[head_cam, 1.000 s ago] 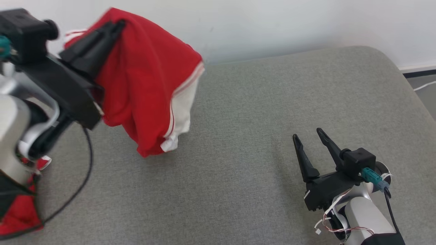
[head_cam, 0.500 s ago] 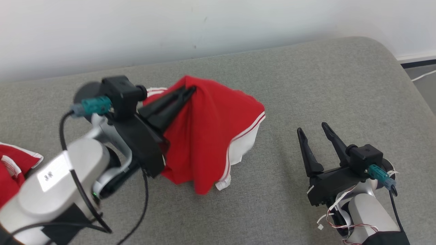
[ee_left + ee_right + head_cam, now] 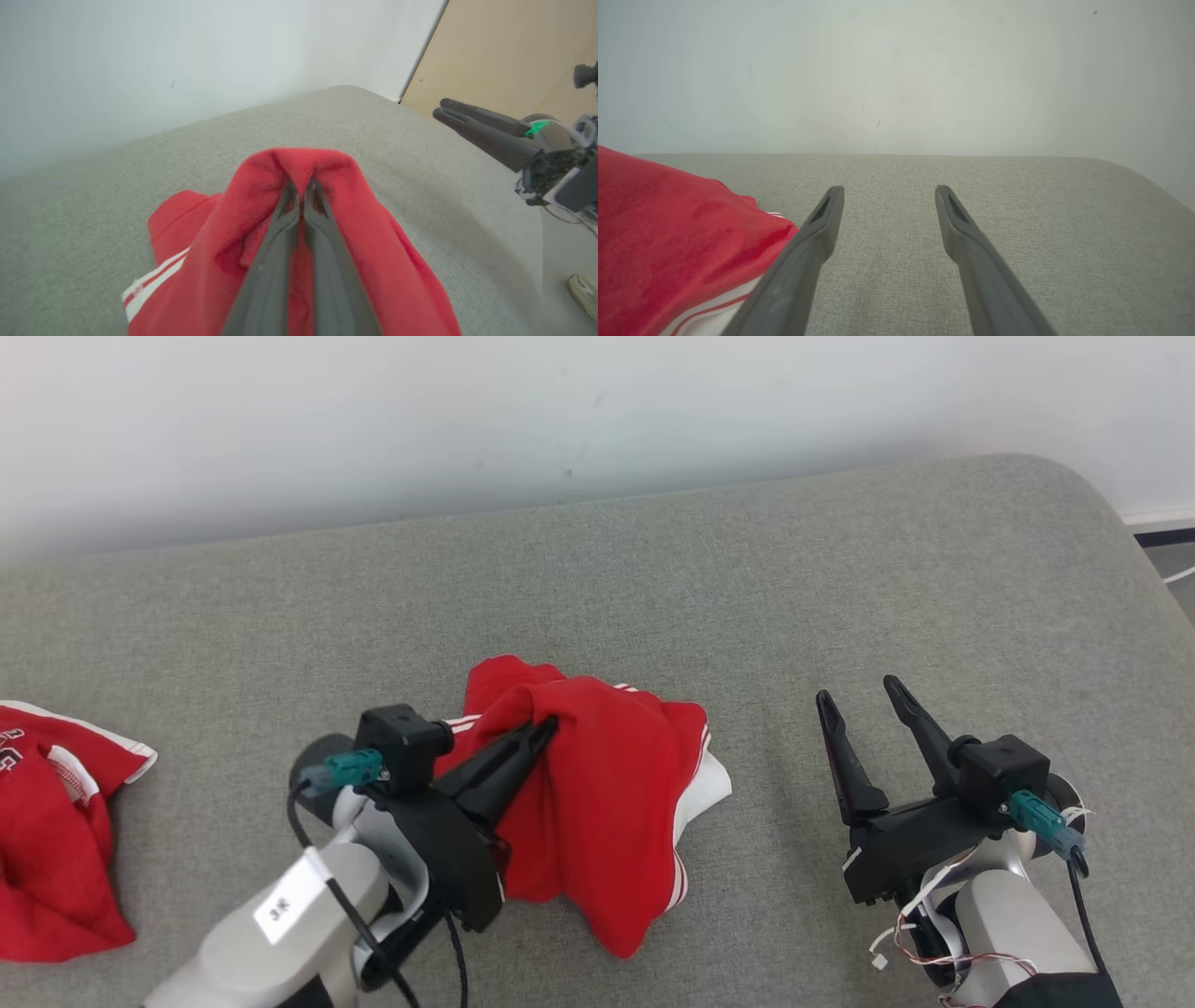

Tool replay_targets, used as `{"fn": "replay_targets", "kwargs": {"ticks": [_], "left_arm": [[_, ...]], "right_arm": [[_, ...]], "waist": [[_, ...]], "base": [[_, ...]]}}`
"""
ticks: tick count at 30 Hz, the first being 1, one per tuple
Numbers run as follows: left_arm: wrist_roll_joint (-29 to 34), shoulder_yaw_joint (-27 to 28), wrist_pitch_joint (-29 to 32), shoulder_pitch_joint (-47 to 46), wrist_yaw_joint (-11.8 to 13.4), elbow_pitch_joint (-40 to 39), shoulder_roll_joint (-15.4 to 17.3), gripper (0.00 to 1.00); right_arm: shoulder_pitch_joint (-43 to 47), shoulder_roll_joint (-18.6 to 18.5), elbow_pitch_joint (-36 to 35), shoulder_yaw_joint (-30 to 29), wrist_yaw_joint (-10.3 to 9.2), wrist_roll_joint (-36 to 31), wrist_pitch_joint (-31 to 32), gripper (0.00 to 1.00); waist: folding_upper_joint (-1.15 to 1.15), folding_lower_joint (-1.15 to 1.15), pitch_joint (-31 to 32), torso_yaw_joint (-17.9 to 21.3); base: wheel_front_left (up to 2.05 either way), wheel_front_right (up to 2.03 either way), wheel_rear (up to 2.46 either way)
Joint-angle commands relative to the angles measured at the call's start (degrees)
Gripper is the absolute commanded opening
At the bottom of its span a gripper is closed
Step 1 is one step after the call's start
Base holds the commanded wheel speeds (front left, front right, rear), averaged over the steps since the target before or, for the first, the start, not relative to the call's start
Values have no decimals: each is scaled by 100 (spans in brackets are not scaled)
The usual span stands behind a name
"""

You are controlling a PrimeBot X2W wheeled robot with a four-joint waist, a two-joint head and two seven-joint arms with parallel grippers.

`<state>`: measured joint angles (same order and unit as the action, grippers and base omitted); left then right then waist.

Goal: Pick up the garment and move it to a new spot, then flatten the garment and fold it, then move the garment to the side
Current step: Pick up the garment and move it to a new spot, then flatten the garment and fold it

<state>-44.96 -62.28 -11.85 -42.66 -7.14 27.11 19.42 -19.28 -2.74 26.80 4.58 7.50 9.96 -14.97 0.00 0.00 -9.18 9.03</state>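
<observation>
Red and limp-looking, the white-striped garment [image 3: 607, 821] sags on the grey cushion [image 3: 840, 569], one fold pinched in the closed left tool [image 3: 546, 728], right tool [image 3: 855, 691] spread nearby; a hem looks the better hold.

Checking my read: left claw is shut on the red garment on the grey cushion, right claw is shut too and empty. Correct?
Not quite. The right claw is open, its fingers spread apart with nothing between them, as the right wrist view shows. The left claw is shut on the red garment on the grey cushion.
</observation>
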Motion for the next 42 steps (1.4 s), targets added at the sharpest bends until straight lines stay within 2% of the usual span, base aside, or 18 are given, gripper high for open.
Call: {"fn": "replay_targets", "kwargs": {"ticks": [1, 4, 5, 6, 15, 19, 24, 28, 34, 42], "left_arm": [[-39, -33, -84, 62, -24, 115, -60, 0], [-132, -212, -202, 119, -34, 476, -309, 0], [-154, -235, -238, 120, -29, 535, -357, 40], [-173, -261, -251, 115, -29, 578, -400, 100], [-253, -149, -338, 109, -30, 399, -573, 100], [-74, 207, -345, 226, -14, -64, -452, 100], [-75, 612, -346, 344, 70, -275, -289, 100], [-100, 803, -347, 401, 106, -108, -174, 100], [-245, 928, -308, 380, 44, 608, -78, 100], [-621, 835, -311, 93, -30, 1565, -180, 100]], "right_arm": [[7, -26, 14, 0, -2, -31, -32, 100], [37, -27, 40, 25, -2, -51, -31, 100], [48, -27, 48, 28, -2, -56, -32, 100], [57, -27, 54, 20, -2, -65, -31, 100], [217, -26, 97, -51, -2, -112, -32, 100], [278, -27, 113, -49, -2, -134, -31, 100], [300, -27, 119, -32, -2, -138, -31, 100], [256, -27, 126, 16, -1, -116, -31, 100], [193, -29, 137, 63, -2, -122, -31, 100], [78, -26, 124, 104, -2, -132, -17, 100]], "waist": [[0, 0, 26, -20], [0, 0, 93, -41], [0, 0, 114, -48], [0, 0, 131, -59], [0, 0, 332, -204], [0, 0, 434, -275], [0, 0, 467, -295], [0, 0, 455, -262], [0, 0, 422, -144], [0, 0, 286, 46]], "base": [[0, 0, 0], [0, 0, 0], [0, 0, 0], [0, 0, 0], [0, 0, 0], [0, 0, 0], [0, 0, 0], [0, 0, 0], [0, 0, 0], [0, 0, 0]]}}
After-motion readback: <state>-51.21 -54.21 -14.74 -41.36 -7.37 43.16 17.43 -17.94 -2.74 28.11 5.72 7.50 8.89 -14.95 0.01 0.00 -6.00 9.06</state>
